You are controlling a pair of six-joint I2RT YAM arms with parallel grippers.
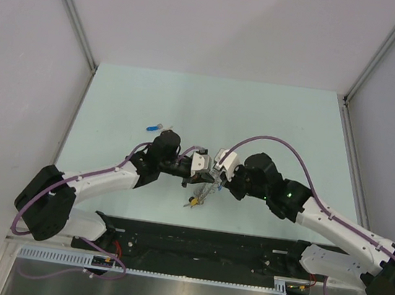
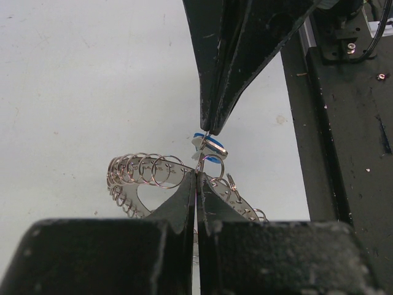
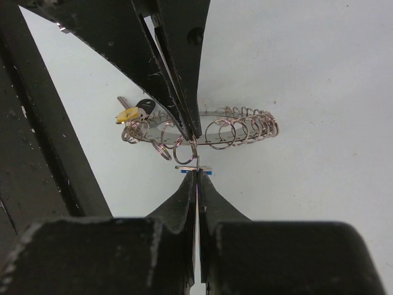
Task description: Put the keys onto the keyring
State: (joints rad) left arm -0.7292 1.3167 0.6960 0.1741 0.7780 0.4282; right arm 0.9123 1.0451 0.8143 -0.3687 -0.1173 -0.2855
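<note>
A pale mint worktop [image 1: 281, 122] forms the floor of a booth with plain white walls [image 1: 221, 20] and slanting metal corner posts [image 1: 70, 7]. A black rail [image 1: 200, 239] runs along its near edge, where the arms are bolted. Both arms reach inward and meet over the middle of the worktop.

The left claw [image 2: 196, 177] is pressed together on the keyring [image 2: 138, 172], pinching its rim among the wire loops. The right claw [image 3: 196, 178] faces it tip to tip and pinches a blue-headed key [image 3: 196, 169] just beside the ring's edge, against one loop. At the ring's left end in the right wrist view hang a yellow key [image 3: 129, 115] and a black key [image 3: 146, 107], touching each other. A lone blue-handled object [image 1: 158, 126] lies on the worktop well apart, beyond the left arm's wrist.

From above, the claws cover part of the ring, leaving much of it and the yellow head in sight. The pinched key shows edge-on, its blade hidden between the fingers, so I cannot tell whether it is threaded into the loop. The ring is held clear of the worktop. Each wrist camera's own fingers block the lower part of its view.
</note>
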